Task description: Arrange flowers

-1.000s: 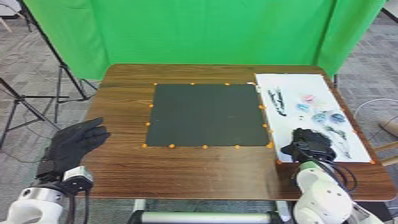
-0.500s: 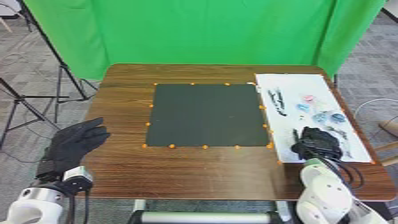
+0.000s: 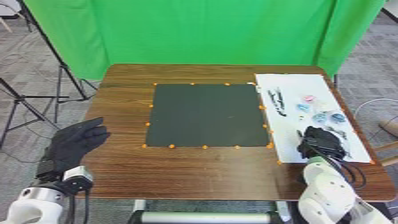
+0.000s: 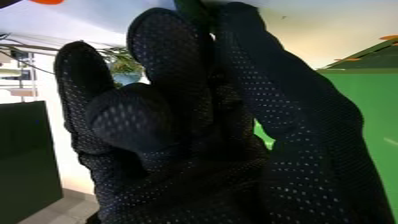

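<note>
Overlapping the white sheet's edge [image 3: 287, 152], right robot hand [image 3: 321, 143] is curled, far from relaxed left robot hand [image 3: 71, 144].

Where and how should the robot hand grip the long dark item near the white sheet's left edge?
Probably around its middle, from above, closing from left and right: the dark item is slim and lies lengthwise, pointing away from the robot, on the white sheet.

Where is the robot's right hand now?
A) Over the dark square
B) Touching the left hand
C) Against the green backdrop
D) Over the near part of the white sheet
D: the right hand is over the near part of the white sheet, right of the dark square.
</note>
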